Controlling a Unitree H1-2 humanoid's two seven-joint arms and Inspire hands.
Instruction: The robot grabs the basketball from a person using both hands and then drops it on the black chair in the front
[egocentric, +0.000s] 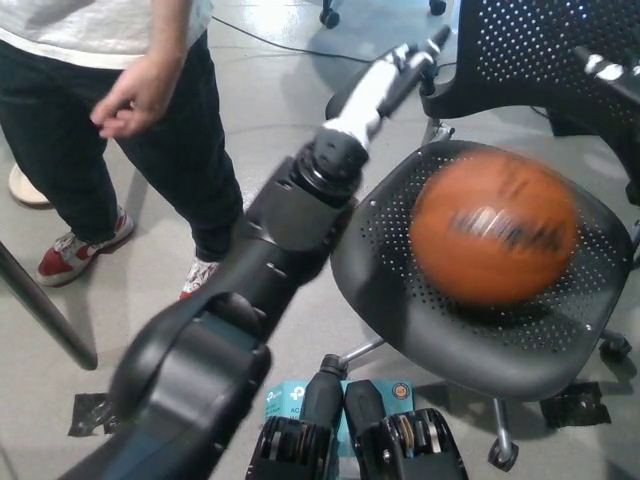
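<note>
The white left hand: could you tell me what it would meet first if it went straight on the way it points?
The left hand points up and right; the chair backrest probably comes first, though depth is unclear. The basketball lies lower, on the seat.
</note>
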